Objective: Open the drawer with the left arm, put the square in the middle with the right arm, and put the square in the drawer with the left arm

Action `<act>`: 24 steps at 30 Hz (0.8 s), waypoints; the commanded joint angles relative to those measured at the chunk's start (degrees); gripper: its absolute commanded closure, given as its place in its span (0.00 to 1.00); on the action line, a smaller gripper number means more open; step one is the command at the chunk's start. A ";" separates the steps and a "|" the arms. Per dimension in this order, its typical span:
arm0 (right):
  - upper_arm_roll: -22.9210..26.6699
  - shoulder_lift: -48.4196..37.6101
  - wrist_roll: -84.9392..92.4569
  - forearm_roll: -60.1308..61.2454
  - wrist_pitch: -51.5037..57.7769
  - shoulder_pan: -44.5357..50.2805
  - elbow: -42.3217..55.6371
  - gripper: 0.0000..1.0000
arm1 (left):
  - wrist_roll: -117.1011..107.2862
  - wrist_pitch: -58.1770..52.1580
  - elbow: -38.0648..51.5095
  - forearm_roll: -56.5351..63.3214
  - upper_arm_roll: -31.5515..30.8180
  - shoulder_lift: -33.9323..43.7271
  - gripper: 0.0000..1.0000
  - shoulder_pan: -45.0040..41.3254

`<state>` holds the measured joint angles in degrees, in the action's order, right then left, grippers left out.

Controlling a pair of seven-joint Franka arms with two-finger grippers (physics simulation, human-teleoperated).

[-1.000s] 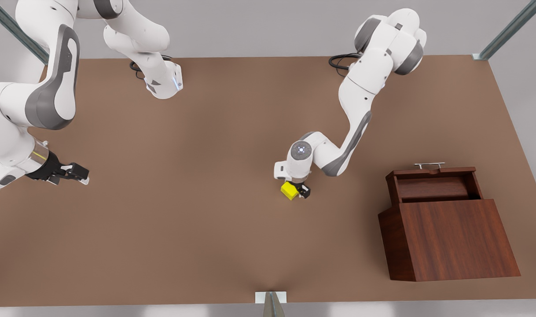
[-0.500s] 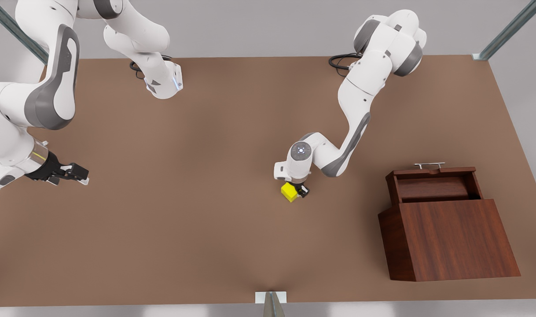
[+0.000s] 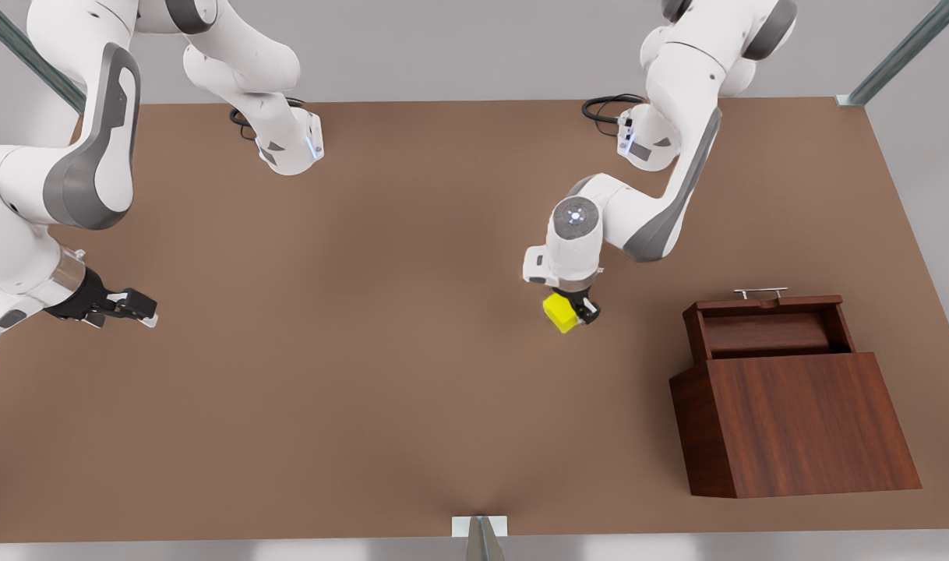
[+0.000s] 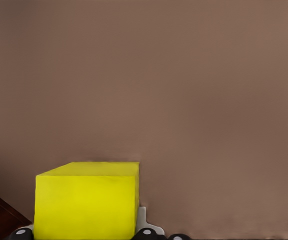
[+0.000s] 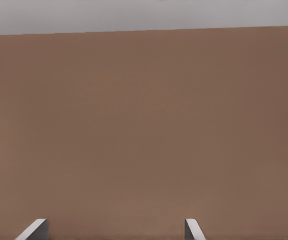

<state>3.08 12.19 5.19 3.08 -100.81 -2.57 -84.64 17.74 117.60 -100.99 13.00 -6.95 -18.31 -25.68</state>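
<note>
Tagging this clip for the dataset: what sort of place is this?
Probably a simulated two-arm test bench, not a lived-in room: a bare brown tabletop with metal frame struts at the corners, plain grey surround, a wooden box with an open drawer, and a yellow cube as props.

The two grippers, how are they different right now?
The left gripper is shut on the yellow square, while the right gripper is open and holds nothing. The left gripper points down at the table near the open drawer; the right gripper lies nearly level, pointing sideways, and waits at the front view's left edge, far from the drawer. Both are black, on white arms.
</note>
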 commanded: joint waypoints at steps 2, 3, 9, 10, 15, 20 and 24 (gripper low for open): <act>0.08 0.11 0.00 0.00 0.00 0.11 0.00 0.00 | 5.10 -2.99 0.00 -7.64 1.94 1.87 0.25 -0.25; 0.08 0.11 0.00 0.00 0.00 0.11 0.09 0.00 | 8.52 -4.31 0.09 -8.17 3.52 2.75 0.25 -0.25; 0.08 0.20 0.00 0.00 0.00 0.02 0.09 0.00 | 30.42 -7.48 0.53 -11.42 15.30 4.42 0.25 -0.25; 0.08 0.20 0.00 0.00 0.00 0.02 0.09 0.00 | 34.64 -7.56 0.53 -11.86 17.85 4.42 0.25 -0.34; 0.08 0.29 0.00 0.00 0.00 0.02 0.53 0.00 | 48.97 -7.48 0.53 -14.23 27.52 3.81 0.25 -0.25; 0.08 0.55 0.00 0.00 0.00 0.11 0.62 0.00 | 58.02 -6.60 0.53 -16.25 32.70 2.05 0.25 0.01; -0.01 0.64 0.00 0.00 0.00 0.11 0.62 0.00 | 63.91 -6.33 0.53 -17.13 33.76 1.35 0.23 3.09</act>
<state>3.16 12.84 5.19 3.08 -100.81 -2.43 -84.02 82.79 111.37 -100.46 -3.41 26.87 -17.20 -22.43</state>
